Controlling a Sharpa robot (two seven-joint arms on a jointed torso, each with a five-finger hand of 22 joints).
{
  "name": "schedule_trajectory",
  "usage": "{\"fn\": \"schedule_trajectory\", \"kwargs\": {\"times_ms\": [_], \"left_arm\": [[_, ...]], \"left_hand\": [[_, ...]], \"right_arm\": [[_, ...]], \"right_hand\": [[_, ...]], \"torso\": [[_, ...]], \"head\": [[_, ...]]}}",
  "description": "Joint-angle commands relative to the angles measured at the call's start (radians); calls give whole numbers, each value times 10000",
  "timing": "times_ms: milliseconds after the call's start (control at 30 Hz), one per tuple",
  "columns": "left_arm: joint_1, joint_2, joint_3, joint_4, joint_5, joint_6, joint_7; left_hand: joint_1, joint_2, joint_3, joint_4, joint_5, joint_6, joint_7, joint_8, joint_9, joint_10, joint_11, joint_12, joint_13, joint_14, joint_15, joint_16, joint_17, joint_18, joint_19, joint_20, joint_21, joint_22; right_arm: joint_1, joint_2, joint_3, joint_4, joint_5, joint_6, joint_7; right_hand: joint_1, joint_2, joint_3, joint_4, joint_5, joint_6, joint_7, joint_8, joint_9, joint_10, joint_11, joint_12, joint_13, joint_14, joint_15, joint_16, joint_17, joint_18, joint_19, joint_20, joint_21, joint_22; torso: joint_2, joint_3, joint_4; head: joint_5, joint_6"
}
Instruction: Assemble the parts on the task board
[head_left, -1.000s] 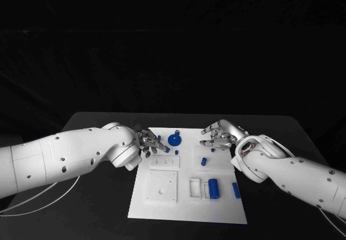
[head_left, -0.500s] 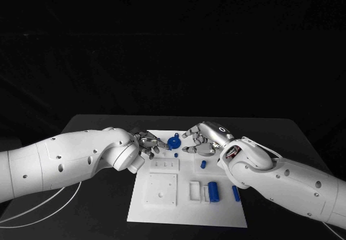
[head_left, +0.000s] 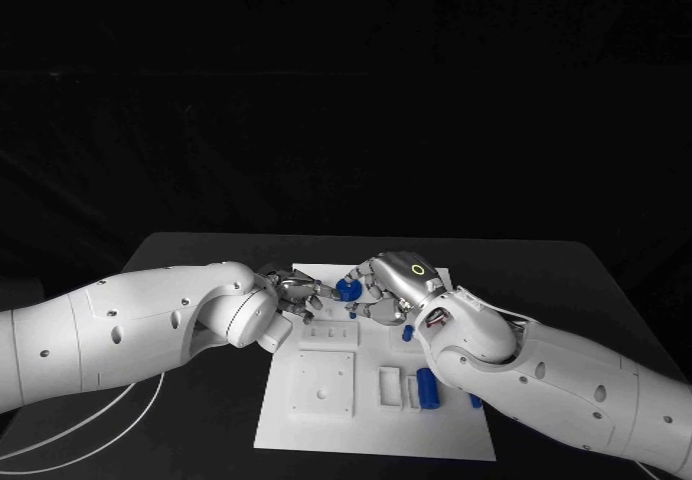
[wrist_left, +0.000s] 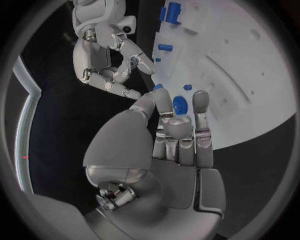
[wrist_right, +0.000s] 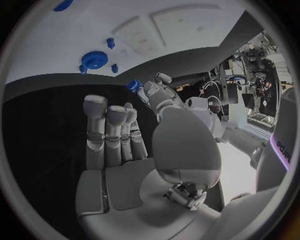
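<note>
I see both hands meeting above the board's (head_left: 433, 430) far end. Left hand (head_left: 299, 292) pinches a small blue part (wrist_right: 134, 85) in its fingers. Right hand (head_left: 387, 288): fingers extended, nothing held. Gear (wrist_right: 94, 60) lies on the board.

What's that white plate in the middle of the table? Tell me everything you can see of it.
The white plate is a flat, matte, plastic-looking rectangle lying on the black table, its long side running away from the robot. Raised white blocks and sunken pockets mark its surface, and small blue pieces lie or stand on it. The left hand and right hand meet over its far end.
</note>
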Motion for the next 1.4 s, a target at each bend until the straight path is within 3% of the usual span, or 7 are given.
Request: {"fn": "schedule_trajectory", "kwargs": {"times_ms": [33, 267, 567, 933, 1133, 1267, 1400], "left_arm": [[-14, -17, 26, 62, 518, -36, 339], [-39, -38, 66, 103, 624, 46, 413], [-45, -47, 76, 154, 709, 190, 415], [-44, -172, 76, 120, 621, 174, 436], [-42, -275, 74, 62, 463, 208, 510], [-39, -383, 66, 20, 335, 50, 727], [-36, -550, 45, 5, 328, -383, 1117]], "left_hand": [[1, 77, 25, -33, 27, 1769, -574, 38, 863, 405, -196, 23, 16, 11, -8, -62, -3, 13, -71, -4, 27, 191], [-8, 90, 30, -51, 25, 1765, -574, 38, 866, 405, -205, 15, 14, 6, -16, -74, -17, 19, -68, -10, 22, 188], [-29, 107, 33, -94, 23, 1756, -575, 39, 871, 405, -211, 4, 10, 7, -25, -86, -24, 22, -58, -17, 9, 187], [-44, 121, 33, -128, 4, 1730, -571, 35, 870, 405, -219, -20, -3, -2, -37, -106, -45, 28, -48, -26, -2, 188], [-42, 149, -8, -77, -229, 1650, -557, 32, 853, 405, -210, -125, -56, -67, -43, -231, -226, 10, -74, -37, -52, 178], [146, 138, -97, 78, -875, 1034, -421, 26, 659, 387, -138, -729, -308, -280, -56, -661, -657, -54, -146, -87, -218, 128], [417, 110, -372, 89, -945, 165, -191, 42, 394, 170, -27, -1903, -778, -624, 141, -1385, -1020, -62, -396, 67, -626, -55]], "right_arm": [[-25, 109, -17, -50, -854, -273, -569], [-64, 251, -69, -133, -934, -205, -611], [-80, 322, -95, -247, -951, -193, -622], [-105, 245, -123, -283, -827, -90, -644], [-116, 175, -125, -249, -633, 115, -562], [-119, 152, -126, -283, -375, 446, -335], [-118, 192, -131, -410, -28, 974, 114]], "right_hand": [[11, -93, 94, 4, -91, 50, -11, -38, -10, 69, -13, -26, 19, 78, 12, 53, 21, -117, 486, -52, 60, 691], [-29, -108, 295, 42, -196, 218, -49, -39, -11, 93, -39, -12, 60, 93, -3, 76, 90, -138, 483, -67, 159, 705], [-144, -145, 1125, 6, -615, 655, -160, -41, -12, 206, -115, 44, 168, 173, -48, 133, 206, -200, 496, -115, 397, 741], [-201, -146, 1251, 4, -564, 744, -183, -42, -12, 230, -130, 46, 202, 188, -59, 149, 252, -218, 492, -125, 485, 752], [-214, -165, 1270, 0, -545, 740, -184, -43, -13, 236, -131, 43, 213, 194, -60, 157, 273, -221, 490, -128, 513, 755], [-78, -146, 1339, -104, -592, 676, -157, -45, -14, 234, -112, 57, 239, 181, -44, 153, 281, -227, 478, -118, 497, 753], [80, -69, 1511, -290, -615, 536, -98, -43, -14, 221, -83, 84, 287, 168, -39, 177, 318, -216, 463, -111, 532, 765]], "torso": [[8, 12, -4], [7, 25, -10], [11, 33, -14], [5, 37, -11], [4, 34, -9], [7, 28, -13], [4, 26, -18]], "head": [[9, 9], [26, 9], [11, 1], [8, -15], [68, -25], [99, -26], [174, -14]]}}
